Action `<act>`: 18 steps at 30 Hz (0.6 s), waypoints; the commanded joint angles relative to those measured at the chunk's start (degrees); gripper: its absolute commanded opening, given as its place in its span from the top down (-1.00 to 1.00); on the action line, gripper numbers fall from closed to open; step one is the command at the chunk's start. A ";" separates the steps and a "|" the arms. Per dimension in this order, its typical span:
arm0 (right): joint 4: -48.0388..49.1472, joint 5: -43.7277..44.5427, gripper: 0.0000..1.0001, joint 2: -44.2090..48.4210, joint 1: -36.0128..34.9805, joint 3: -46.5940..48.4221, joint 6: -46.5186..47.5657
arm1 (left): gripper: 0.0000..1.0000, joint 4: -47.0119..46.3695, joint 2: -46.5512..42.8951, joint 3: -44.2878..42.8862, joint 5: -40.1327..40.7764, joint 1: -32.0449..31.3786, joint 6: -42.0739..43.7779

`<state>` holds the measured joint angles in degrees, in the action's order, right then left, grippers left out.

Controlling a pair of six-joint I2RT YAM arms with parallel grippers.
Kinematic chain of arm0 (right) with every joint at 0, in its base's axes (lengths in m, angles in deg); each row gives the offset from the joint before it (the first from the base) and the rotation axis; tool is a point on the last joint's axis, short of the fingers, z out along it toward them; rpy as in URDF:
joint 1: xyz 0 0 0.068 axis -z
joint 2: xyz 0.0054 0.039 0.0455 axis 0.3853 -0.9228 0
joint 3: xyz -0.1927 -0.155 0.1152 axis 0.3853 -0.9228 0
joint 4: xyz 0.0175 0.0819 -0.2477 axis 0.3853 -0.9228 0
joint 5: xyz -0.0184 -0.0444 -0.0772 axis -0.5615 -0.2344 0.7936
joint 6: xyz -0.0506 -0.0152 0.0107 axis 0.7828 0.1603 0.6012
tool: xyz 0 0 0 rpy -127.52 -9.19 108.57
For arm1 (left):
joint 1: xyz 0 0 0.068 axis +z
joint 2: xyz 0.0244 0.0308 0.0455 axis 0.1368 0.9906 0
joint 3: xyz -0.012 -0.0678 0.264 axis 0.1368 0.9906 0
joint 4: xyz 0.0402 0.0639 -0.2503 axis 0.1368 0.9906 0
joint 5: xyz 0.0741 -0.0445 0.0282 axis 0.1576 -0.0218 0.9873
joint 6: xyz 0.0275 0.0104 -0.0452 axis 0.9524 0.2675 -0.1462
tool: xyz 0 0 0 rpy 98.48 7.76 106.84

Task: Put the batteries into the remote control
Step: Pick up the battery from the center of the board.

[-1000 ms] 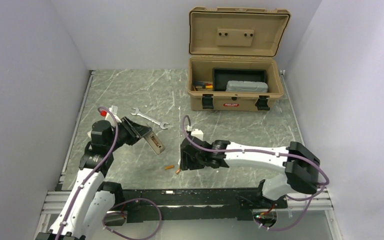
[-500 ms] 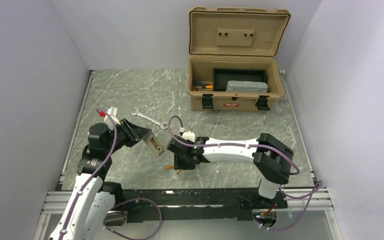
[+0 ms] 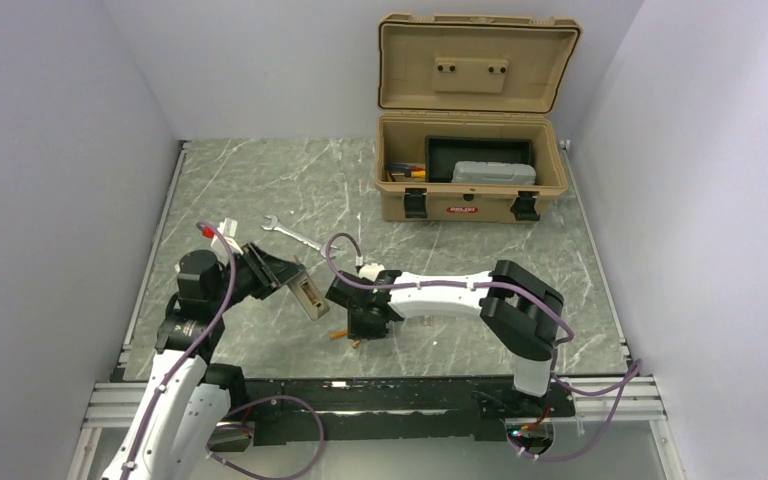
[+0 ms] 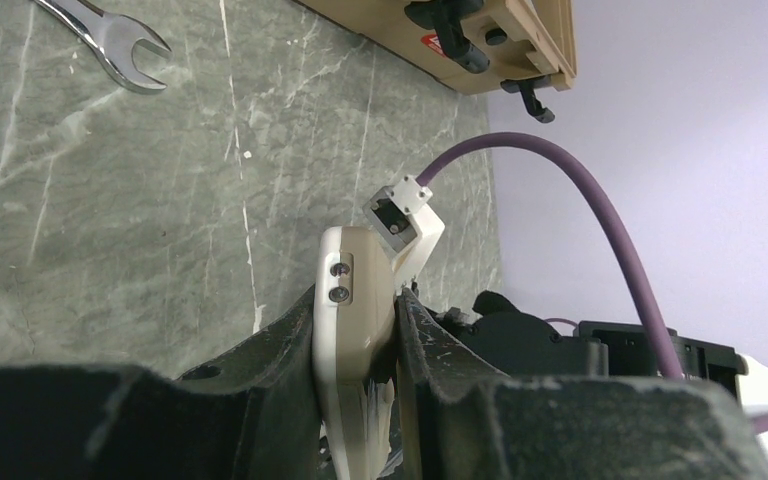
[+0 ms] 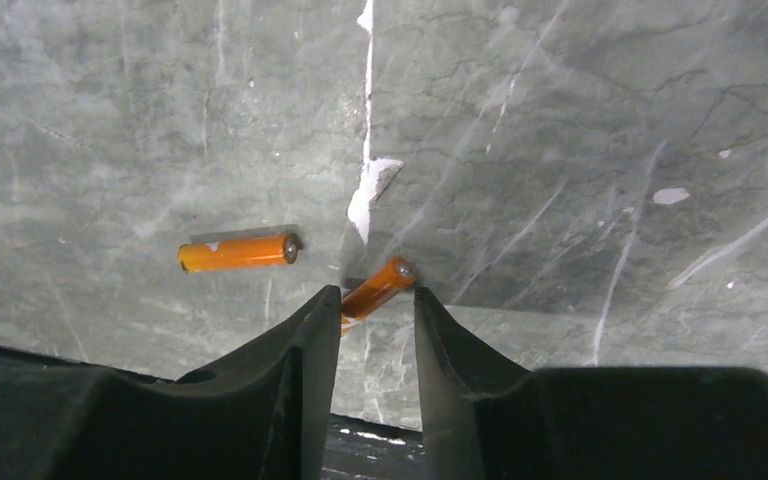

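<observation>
My left gripper (image 3: 290,276) is shut on the remote control (image 3: 310,294), holding it off the table on the left; in the left wrist view the tan remote (image 4: 352,265) stands edge-on between my fingers (image 4: 357,302). Two orange batteries lie near the front edge: one (image 3: 338,334) lies free (image 5: 237,252), the other (image 3: 356,343) lies slantwise (image 5: 380,287) between the tips of my right gripper (image 5: 377,292). My right gripper (image 3: 366,324) is open and low over that battery, its fingers on either side.
A silver wrench (image 3: 296,237) lies behind the remote, also seen in the left wrist view (image 4: 110,40). An open tan toolbox (image 3: 470,205) stands at the back right. The table's front rail (image 3: 380,385) runs just below the batteries.
My right arm has swung left and come down over the batteries, bracketing one. My left gripper with the remote has stayed nearly still.
</observation>
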<state>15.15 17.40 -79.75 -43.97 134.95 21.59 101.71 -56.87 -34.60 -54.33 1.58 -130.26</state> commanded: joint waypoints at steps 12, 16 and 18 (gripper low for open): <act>-1.77 0.75 0.67 -0.90 0.92 1.93 2.74 | 1.00 -2.25 -0.04 -0.33 -1.91 1.01 0.43; -1.97 0.84 0.89 -0.03 0.99 1.52 4.45 | 1.00 -2.44 0.21 -0.19 -2.00 1.10 0.07; -1.38 2.18 1.00 1.73 0.91 0.15 5.56 | 1.00 -2.30 0.30 -0.34 -2.08 1.10 0.01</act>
<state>13.95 17.72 -80.29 -43.25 135.22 24.94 101.77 -56.78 -34.60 -55.01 2.26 -130.26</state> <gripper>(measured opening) 0.057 0.314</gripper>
